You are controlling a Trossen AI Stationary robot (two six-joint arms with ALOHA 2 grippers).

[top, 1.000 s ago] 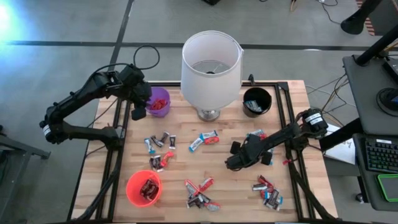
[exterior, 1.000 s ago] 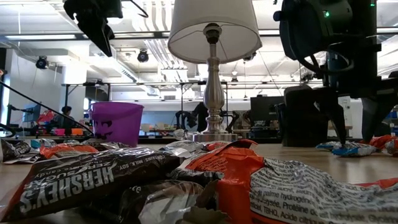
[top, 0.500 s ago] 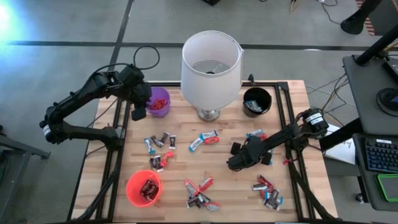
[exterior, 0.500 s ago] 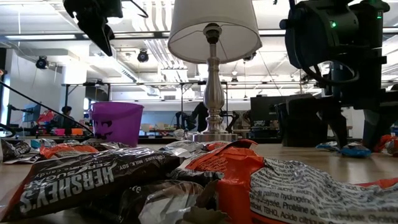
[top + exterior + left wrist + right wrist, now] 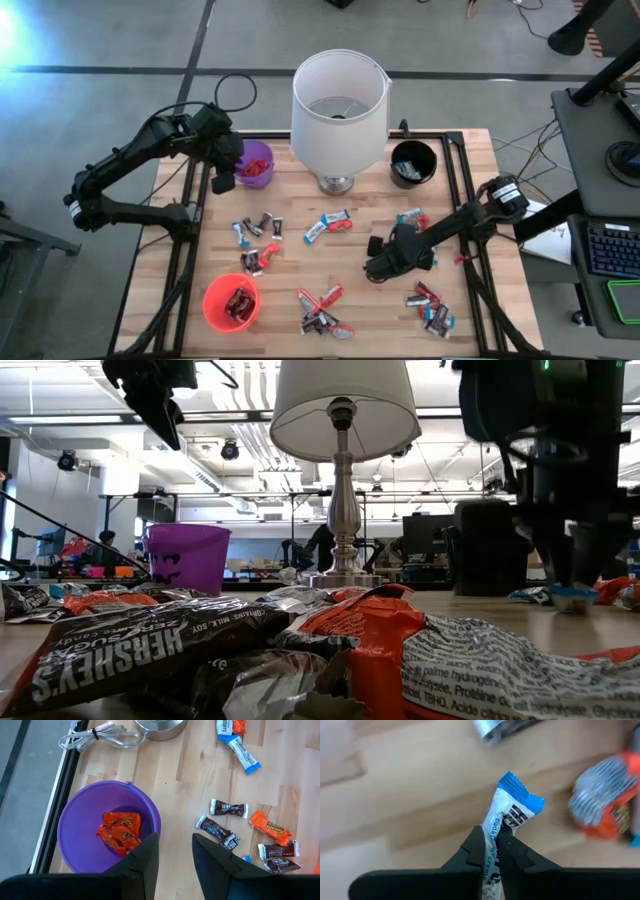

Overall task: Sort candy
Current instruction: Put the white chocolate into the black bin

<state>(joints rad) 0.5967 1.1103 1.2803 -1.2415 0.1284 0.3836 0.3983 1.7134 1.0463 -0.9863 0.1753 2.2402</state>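
Candy, wrapped minis, loose stock on your wooden table [image 5: 470, 180]: one blue-and-white bar [image 5: 509, 815] sits pinched between the closed fingers of your right gripper [image 5: 492, 849], low over the right half of the table well short of the black cup [image 5: 412, 163] (the wrapper's blue crimped end sticks out past the fingertips). An orange-and-silver piece [image 5: 600, 802] lies just beside it on the wood.

Other lots, from above: a small scatter [image 5: 258, 228] left of centre; two blue pieces and a red one [image 5: 328, 224] in front of the lamp [image 5: 339, 108]; a cluster [image 5: 322, 310] at the near edge, centre; another cluster [image 5: 430, 308] at the near right.

Already binned: orange wrappers [image 5: 119, 831] in the purple cup [image 5: 80, 815], far left; dark wrappers in the red cup [image 5: 231, 302], near left; something pale in the black cup, which you cannot make out.

Your left gripper [image 5: 174, 854] hangs above the purple cup's rim, its fingers set partly apart and holding nothing.

Low view: a dark Hershey's bar [image 5: 120, 650] and an orange wrapper [image 5: 400, 650] fill the foreground.
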